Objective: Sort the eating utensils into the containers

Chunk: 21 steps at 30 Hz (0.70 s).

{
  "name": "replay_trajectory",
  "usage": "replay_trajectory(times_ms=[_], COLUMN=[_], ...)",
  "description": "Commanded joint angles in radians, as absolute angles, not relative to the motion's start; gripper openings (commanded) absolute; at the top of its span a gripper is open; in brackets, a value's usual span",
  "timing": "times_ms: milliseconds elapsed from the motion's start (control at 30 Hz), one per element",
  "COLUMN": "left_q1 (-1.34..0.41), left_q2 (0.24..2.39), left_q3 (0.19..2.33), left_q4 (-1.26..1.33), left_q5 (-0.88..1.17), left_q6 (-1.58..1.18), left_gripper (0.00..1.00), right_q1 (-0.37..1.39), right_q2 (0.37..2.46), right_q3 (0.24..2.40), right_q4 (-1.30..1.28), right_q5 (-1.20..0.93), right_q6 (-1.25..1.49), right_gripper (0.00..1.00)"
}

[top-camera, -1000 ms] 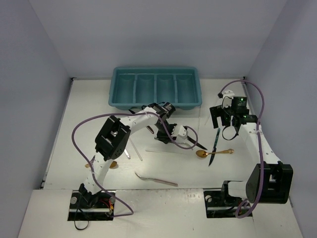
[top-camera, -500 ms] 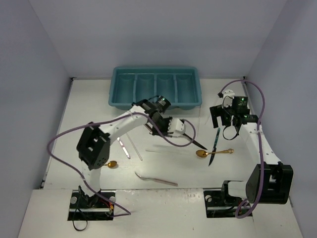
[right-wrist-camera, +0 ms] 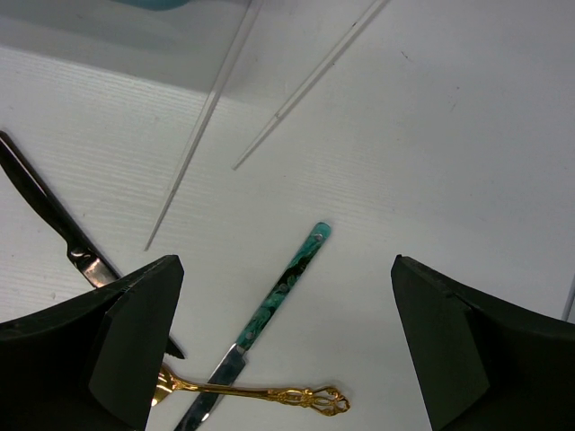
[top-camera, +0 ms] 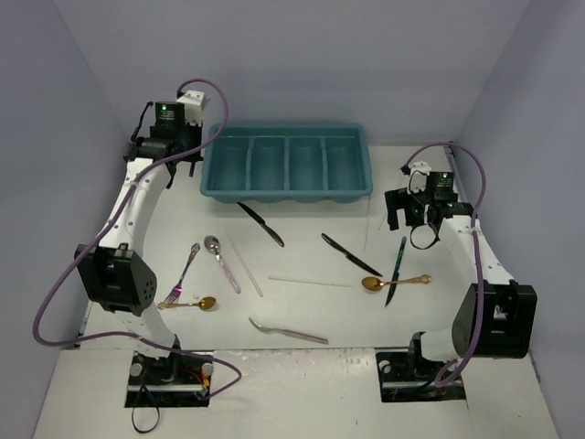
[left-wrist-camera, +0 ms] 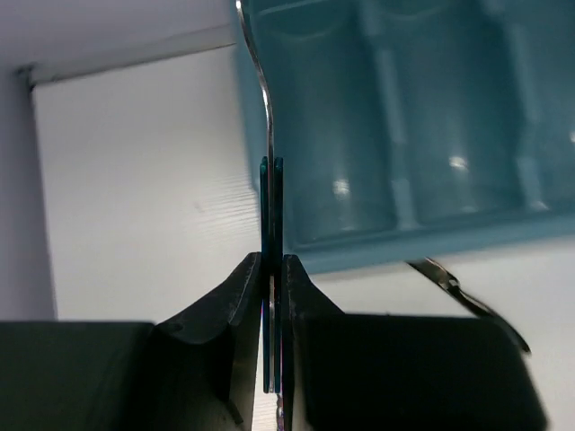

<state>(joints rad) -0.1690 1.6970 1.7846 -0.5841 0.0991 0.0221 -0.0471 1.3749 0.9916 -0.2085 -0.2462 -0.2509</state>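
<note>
The teal tray (top-camera: 286,187) with four long compartments stands at the back. My left gripper (top-camera: 169,146) is at its left end; in the left wrist view it (left-wrist-camera: 272,260) is shut on a slim blue-handled utensil (left-wrist-camera: 267,108), seen edge-on, whose silver neck reaches over the tray's left rim (left-wrist-camera: 314,247). My right gripper (top-camera: 416,218) is open and empty above a teal-handled knife (top-camera: 397,267) that crosses a gold spoon (top-camera: 395,282). In the right wrist view the gripper (right-wrist-camera: 287,346) straddles the knife (right-wrist-camera: 280,285) and the spoon (right-wrist-camera: 260,393).
On the table lie two black knives (top-camera: 260,223) (top-camera: 351,254), a silver spoon (top-camera: 219,261), a fork (top-camera: 186,268), a second gold spoon (top-camera: 189,304), a long silver utensil (top-camera: 288,331) and pale sticks (top-camera: 245,267) (top-camera: 309,281). Walls close in on both sides.
My left arm has swung from the table's middle to the far left, beside the tray's left end. Utensils it covered now show. The right arm has barely moved.
</note>
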Motion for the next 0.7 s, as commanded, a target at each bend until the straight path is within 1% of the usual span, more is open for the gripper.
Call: replay_trajectory(times_ms=[0, 133, 333, 667], left_q1=[-0.142, -0.126, -0.137, -0.204], left_q2=[1.781, 1.866, 1.973, 2.115], left_q3=[1.893, 1.946, 1.986, 2.039], left_q4=[-0.495, -0.456, -0.390, -0.364], left_q5=[-0.105, -0.100, -0.026, 0.000], left_q6=[-0.193, -0.264, -0.345, -0.288], left_gripper=[0.00, 0.00, 0.00, 0.00], right_q1=[-0.058, -0.061, -0.063, -0.066], right_q2=[1.382, 1.371, 1.345, 1.328], right_q3=[1.039, 1.025, 0.995, 0.985], right_q4=[-0.172, -0.172, -0.173, -0.175], right_q5=[-0.267, -0.262, -0.243, -0.227], right_q6=[-0.228, -0.233, -0.252, -0.285], right_gripper=[1.00, 1.00, 1.00, 1.00])
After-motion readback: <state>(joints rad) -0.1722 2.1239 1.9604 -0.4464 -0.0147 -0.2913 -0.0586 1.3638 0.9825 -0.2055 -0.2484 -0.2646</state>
